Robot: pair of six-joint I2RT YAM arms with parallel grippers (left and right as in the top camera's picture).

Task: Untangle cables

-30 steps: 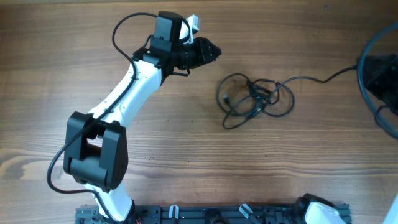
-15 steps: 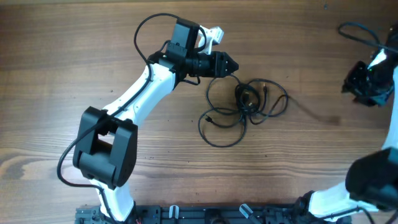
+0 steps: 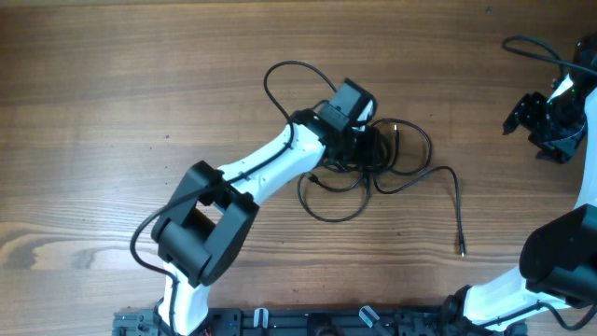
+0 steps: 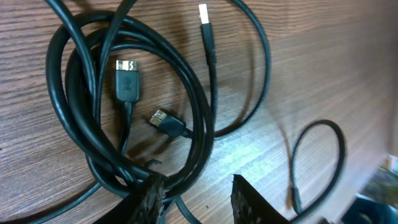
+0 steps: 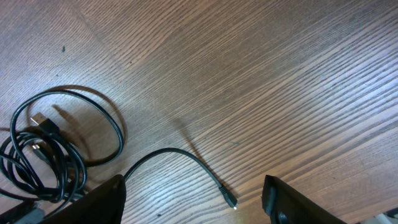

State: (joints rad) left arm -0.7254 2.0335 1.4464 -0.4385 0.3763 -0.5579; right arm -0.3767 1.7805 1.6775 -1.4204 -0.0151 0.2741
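The cables lie as a tangle of thin black loops at the table's middle. One loose strand runs out to a plug end at the front right. My left gripper sits low over the tangle's left side. In the left wrist view its fingers stand apart against the bundle, with one strand crossing the gap next to the left finger; it is open. My right gripper is at the far right, away from the tangle, open and empty behind and to the right of the loose plug end.
The left arm's own thick wire loops above the tangle. The right arm's thick wire lies at the back right corner. A black base rail runs along the front edge. Several plugs show inside the bundle.
My left gripper has swung right and down onto the tangle. My right gripper has opened and let go of the strand, whose plug end now lies at the front right.
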